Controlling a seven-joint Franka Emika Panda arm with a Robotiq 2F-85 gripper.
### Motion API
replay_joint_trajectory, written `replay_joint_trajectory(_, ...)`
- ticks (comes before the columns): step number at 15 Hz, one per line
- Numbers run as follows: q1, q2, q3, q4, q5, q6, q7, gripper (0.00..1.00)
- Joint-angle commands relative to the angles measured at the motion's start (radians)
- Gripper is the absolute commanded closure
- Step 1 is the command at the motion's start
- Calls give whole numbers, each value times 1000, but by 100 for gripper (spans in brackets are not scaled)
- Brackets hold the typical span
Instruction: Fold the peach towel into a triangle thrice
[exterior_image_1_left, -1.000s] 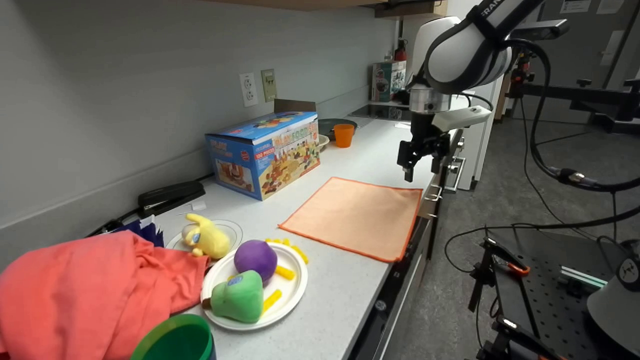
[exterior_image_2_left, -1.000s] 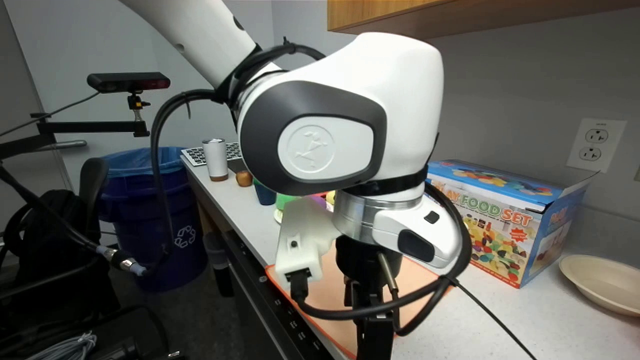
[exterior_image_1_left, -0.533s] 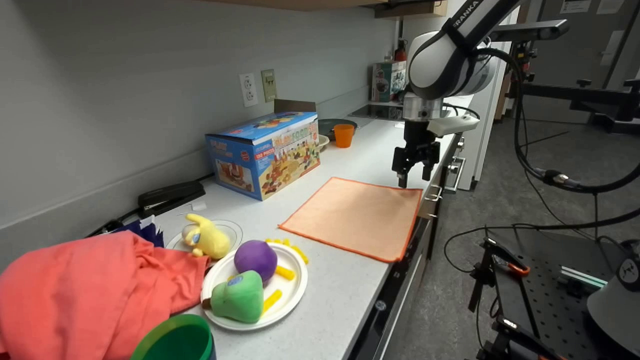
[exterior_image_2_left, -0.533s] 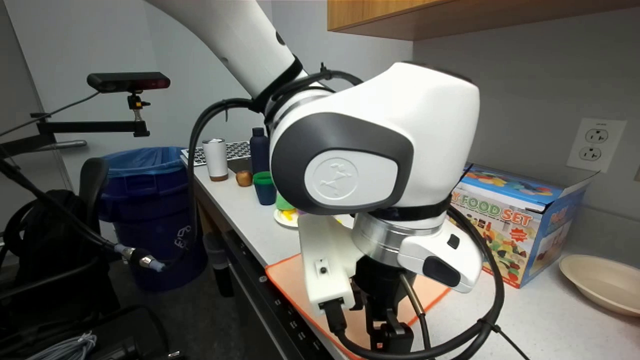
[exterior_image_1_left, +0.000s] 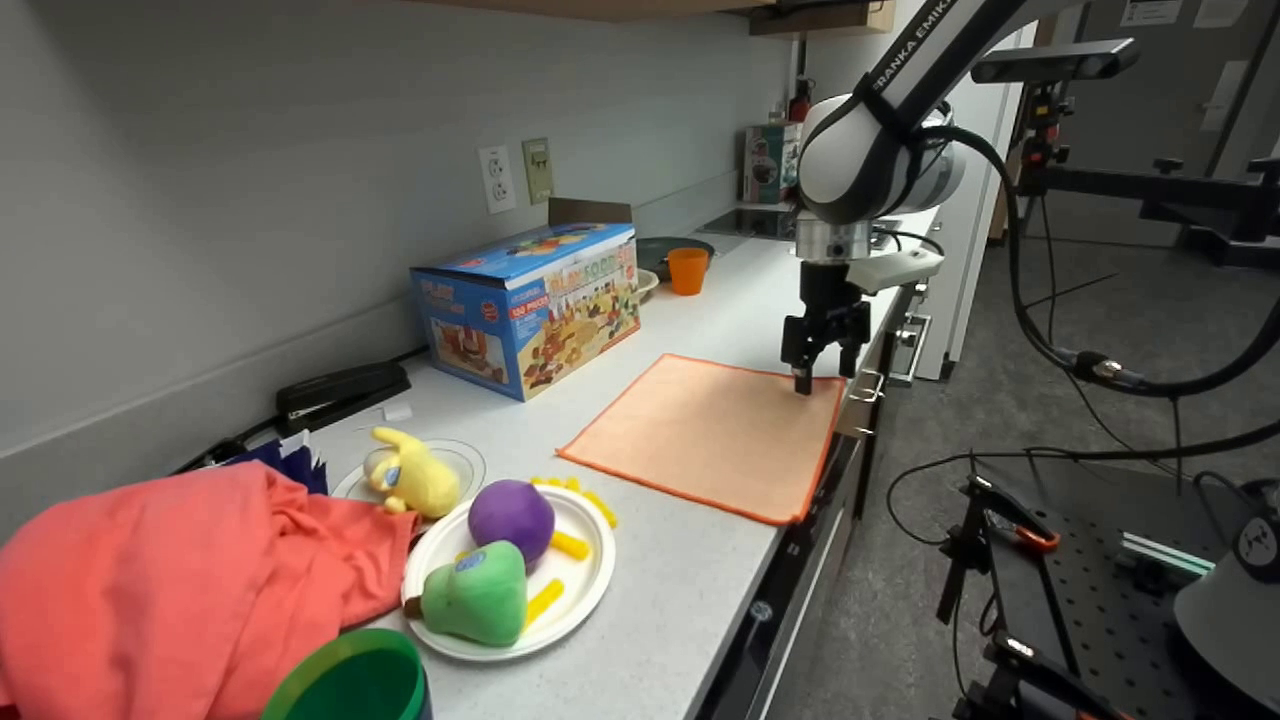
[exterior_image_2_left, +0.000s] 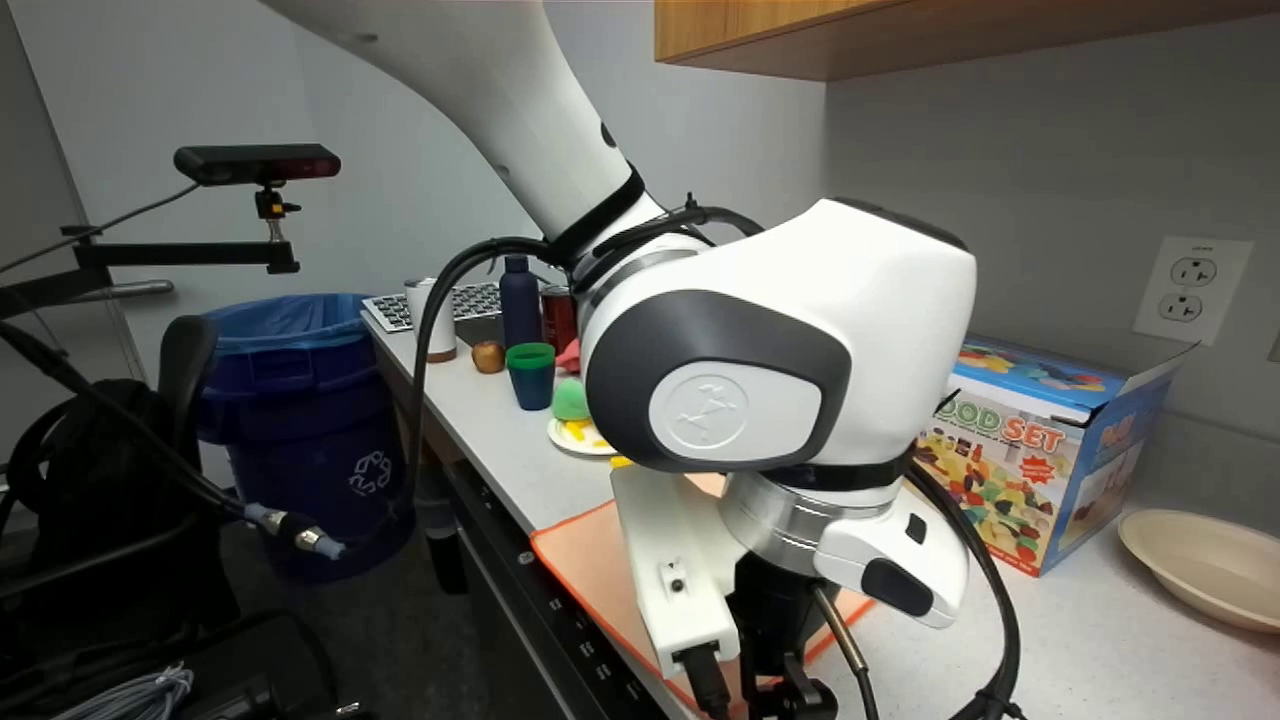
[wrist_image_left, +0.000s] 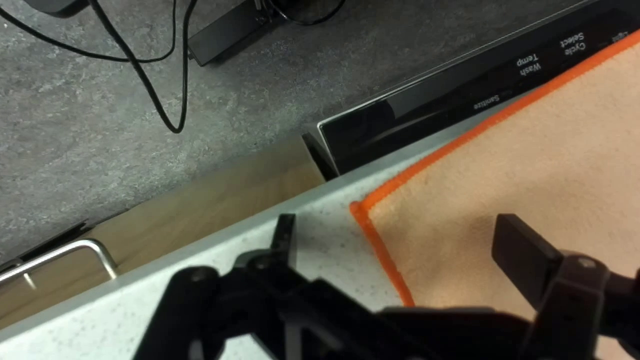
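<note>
Black and spread wide, the gripper (wrist_image_left: 397, 235) straddles the orange hem (wrist_image_left: 383, 256) near a corner of the peach towel (exterior_image_1_left: 715, 440), one of its fingers (wrist_image_left: 527, 257) above the cloth and the other above the counter (wrist_image_left: 335, 250); whether either fingertip touches, I cannot tell. The towel lies flat and unfolded at the counter's front edge. Beneath that edge, a dark control panel (wrist_image_left: 430, 112) reads "Sanitize", "Wash Temp", "Cycle Select" and, fainter, "Light" (all of it upside down in the wrist view). Lettering on the arm (exterior_image_1_left: 840, 170) runs "RANKA EMIK", its ends hard to make out. Farther off near the wall (exterior_image_1_left: 300, 180), the blue box (exterior_image_1_left: 530, 305) says "PLAY FOOD SET", with smaller print too fine to read. In an exterior view, where the right edge trims a beige bowl (exterior_image_2_left: 1205, 570), the arm covers the start of that title, leaving "OOD SET"; it also hides much of the towel, and the gripper runs off the bottom. A green toy pear (exterior_image_1_left: 478, 600) on a white plate (exterior_image_1_left: 585, 590) wears a sticker (exterior_image_1_left: 472, 562) too small to read.
</note>
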Motion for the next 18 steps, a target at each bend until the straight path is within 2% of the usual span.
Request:
replay_joint_trajectory(1,-2,28,14,29,43,-1,-50,14)
replay_joint_trajectory(2,0,25,17,28,43,-3,-51,26)
replay_joint_trajectory(11,14,-62,24,5,2,-61,16,95)
replay_joint_trajectory(12,13,-71,21,8,-1,-79,19,100)
replay_joint_trajectory(18,37,-150,42,13,-47,-168,83,100)
